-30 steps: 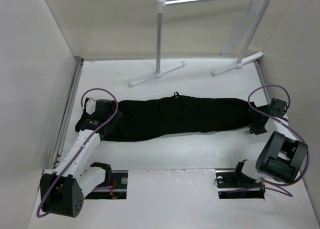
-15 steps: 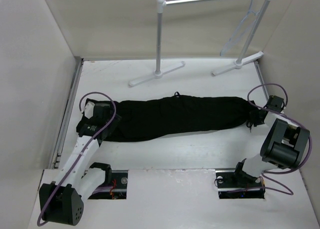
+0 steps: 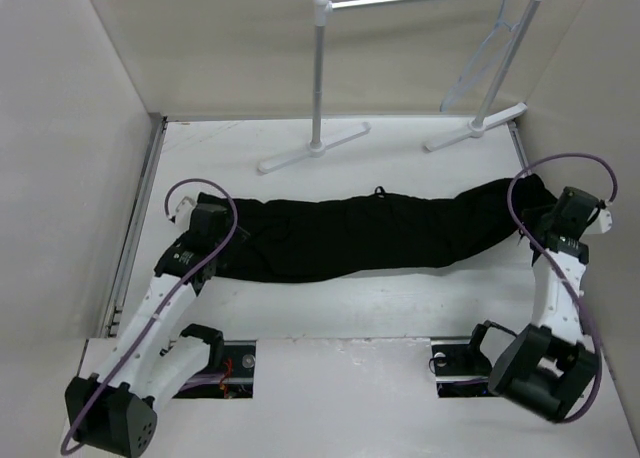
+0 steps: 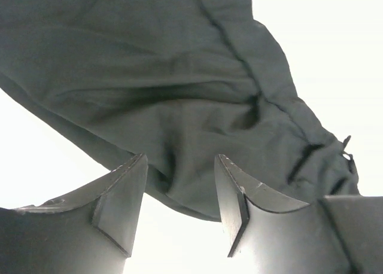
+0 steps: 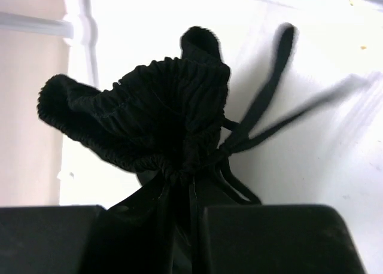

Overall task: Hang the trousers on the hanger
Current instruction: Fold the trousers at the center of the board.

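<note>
The black trousers (image 3: pixel 370 228) lie stretched across the table from left to right. My right gripper (image 3: pixel 543 221) is shut on their bunched waist end (image 5: pixel 155 118), raised off the table, and a drawstring (image 5: pixel 263 106) dangles beside it. My left gripper (image 3: pixel 222 230) sits over the trousers' left end. Its fingers (image 4: pixel 122 196) stand apart, and the fabric edge (image 4: pixel 179 190) sags between the tips without being pinched. The pale hanger (image 3: pixel 472 70) hangs from the right end of the rack bar, far from both grippers.
A white garment rack (image 3: pixel 320 68) stands at the back, its flat feet (image 3: pixel 315 150) on the table behind the trousers. A rack tube (image 5: pixel 81 29) shows close to the right gripper. Walls close in the left, right and back sides.
The right gripper has shut on the waist end and carried it up, back and to the right. The trousers shifted right with it. The left gripper moved slightly along the left end.
</note>
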Robot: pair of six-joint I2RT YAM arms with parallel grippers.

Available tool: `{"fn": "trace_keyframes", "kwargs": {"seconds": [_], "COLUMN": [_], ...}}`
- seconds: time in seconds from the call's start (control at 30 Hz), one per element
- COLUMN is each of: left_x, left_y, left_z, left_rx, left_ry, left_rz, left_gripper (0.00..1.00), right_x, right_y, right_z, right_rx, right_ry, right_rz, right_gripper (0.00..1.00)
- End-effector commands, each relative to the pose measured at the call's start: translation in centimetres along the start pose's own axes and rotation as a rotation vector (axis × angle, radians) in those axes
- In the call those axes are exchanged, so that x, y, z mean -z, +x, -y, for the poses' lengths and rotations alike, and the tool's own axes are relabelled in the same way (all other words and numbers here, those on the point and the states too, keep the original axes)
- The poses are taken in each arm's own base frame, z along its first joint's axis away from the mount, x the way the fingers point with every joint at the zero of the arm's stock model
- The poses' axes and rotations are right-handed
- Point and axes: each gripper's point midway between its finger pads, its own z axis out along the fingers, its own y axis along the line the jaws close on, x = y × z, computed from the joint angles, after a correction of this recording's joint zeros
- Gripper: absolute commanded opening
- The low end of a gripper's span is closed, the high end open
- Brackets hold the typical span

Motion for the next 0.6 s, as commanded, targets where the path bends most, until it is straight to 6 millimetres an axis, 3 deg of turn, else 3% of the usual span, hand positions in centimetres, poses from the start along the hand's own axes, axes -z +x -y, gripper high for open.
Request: {"fn": "trace_keyframes", "kwargs": {"seconds": [0.0, 0.2, 0.27, 0.33, 0.43, 0.57], "left_x": [2.4, 7.2, 8.7, 9.9, 10.2, 9.3], "left_y": [-0.7, 1.2, 0.5, -1.0, -3.4, -5.5], "left_z": [5.2, 14.3, 15.6, 15.4, 12.4, 7.8], "left_rx": [-0.011, -0.139, -0.135, -0.107, -0.062, 0.039], "left_ry": [0.121, 0.313, 0.353, 0.372, 0.332, 0.265], "left_rz": [0.011, -0.011, -0.004, 0.026, 0.079, 0.117], "left_gripper": [0.46, 0.47, 0.47, 0.48, 0.49, 0.50], "right_x": [4.4, 13.4, 16.1, 19.0, 22.6, 25.8], "right_y": [-2.7, -3.5, -2.6, -1.6, 0.8, 7.2], "right_z": [-2.7, -8.7, -11.2, -13.7, -17.4, -22.2], "right_rx": [0.060, 0.181, 0.214, 0.244, 0.267, 0.351], "right_ry": [-0.076, -0.299, -0.390, -0.467, -0.563, -0.642], "right_rz": [0.102, 0.141, 0.115, 0.090, 0.026, -0.076], "right_gripper": [0.01, 0.02, 0.02, 0.02, 0.02, 0.03]}}
